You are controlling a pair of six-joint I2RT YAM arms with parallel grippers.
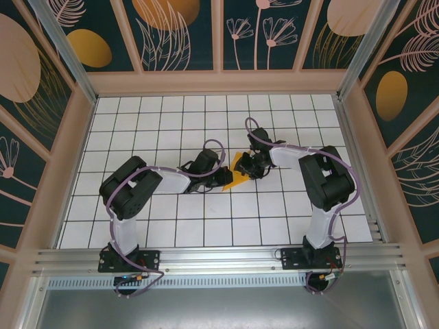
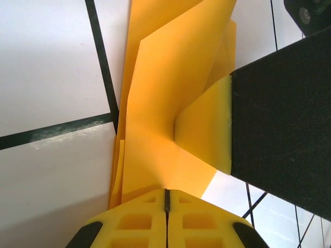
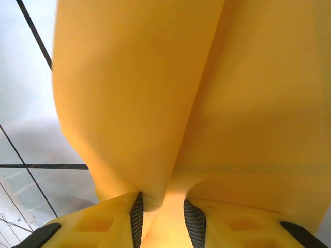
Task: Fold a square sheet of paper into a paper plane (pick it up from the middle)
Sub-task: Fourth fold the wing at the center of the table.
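The square sheet of paper (image 1: 237, 181), orange-yellow, is folded into a pointed triangle near the middle of the white grid table, between my two grippers. In the left wrist view its layers (image 2: 155, 103) run upward from my left gripper (image 2: 166, 192), whose jaws are pressed together on the paper's near edge. One of the right gripper's fingers (image 2: 207, 129) lies on the paper's right flap. From above, the left gripper (image 1: 225, 178) meets the paper from the left and the right gripper (image 1: 252, 166) from the right. My right gripper (image 3: 160, 206) has its jaws partly apart with a loose fold of paper (image 3: 155, 77) between the pads.
The white grid table (image 1: 171, 123) is walled by dark floral panels (image 1: 178, 34) at the back and on both sides. An aluminium rail (image 1: 219, 257) carrying both arm bases runs along the near edge. Cables loop over both arms.
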